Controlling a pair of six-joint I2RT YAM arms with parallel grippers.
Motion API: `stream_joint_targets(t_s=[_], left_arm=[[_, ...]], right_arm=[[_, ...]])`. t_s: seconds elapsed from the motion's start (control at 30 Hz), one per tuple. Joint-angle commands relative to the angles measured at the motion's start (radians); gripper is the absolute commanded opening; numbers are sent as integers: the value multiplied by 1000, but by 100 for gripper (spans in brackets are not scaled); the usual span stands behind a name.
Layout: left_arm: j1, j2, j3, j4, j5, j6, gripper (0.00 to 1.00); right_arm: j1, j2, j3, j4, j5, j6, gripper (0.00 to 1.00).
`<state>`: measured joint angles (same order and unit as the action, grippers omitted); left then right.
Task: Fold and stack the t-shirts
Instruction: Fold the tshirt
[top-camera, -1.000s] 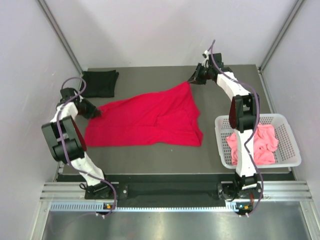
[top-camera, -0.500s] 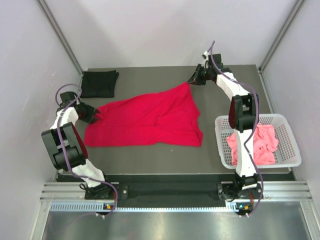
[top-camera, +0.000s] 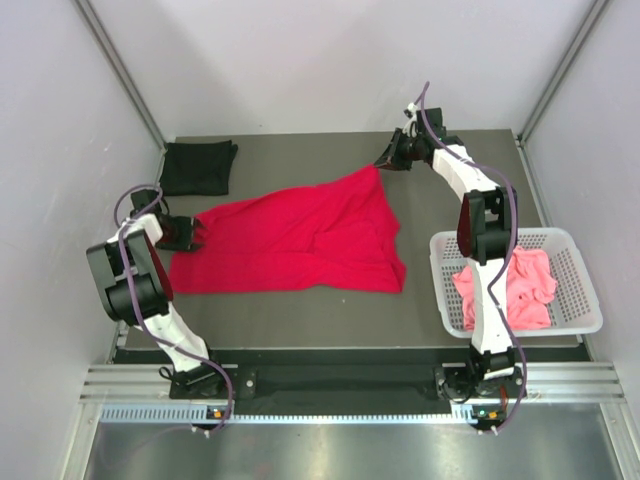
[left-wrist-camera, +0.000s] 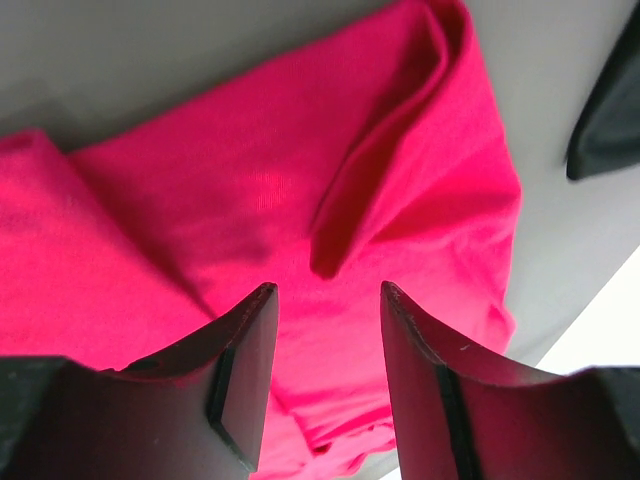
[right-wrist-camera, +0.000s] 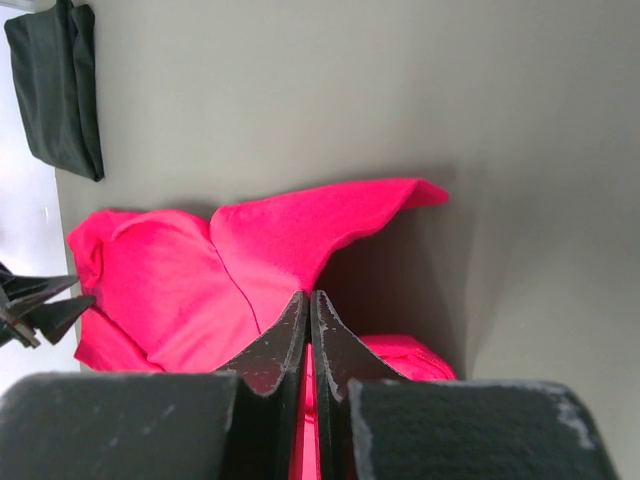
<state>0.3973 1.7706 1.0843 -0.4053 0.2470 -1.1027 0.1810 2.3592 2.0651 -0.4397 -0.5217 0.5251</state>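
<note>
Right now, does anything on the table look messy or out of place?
The red t-shirt lies skewed and rumpled, one corner pinched by the right gripper, with folds bunched toward the basket side. The pink t-shirt sits crumpled in the basket.

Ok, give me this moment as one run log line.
left gripper: open, at red t-shirt | right gripper: shut on its far corner | black t-shirt: folded, far left | pink t-shirt: in basket
</note>
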Motion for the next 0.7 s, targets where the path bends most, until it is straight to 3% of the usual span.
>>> stream_joint_targets(t_s=[0.0,0.43,0.67], left_arm=[[-2,30,34,65,-17,-55,50],[-5,67,52,88,-17,-109,45],[-6,86,65,94,-8,-114,30]], right_arm=[[6,-11,52,33,-8,-8,0],[8,-12,55,38,-6,-13,0],[12,-11,58,38,-4,-14,0]])
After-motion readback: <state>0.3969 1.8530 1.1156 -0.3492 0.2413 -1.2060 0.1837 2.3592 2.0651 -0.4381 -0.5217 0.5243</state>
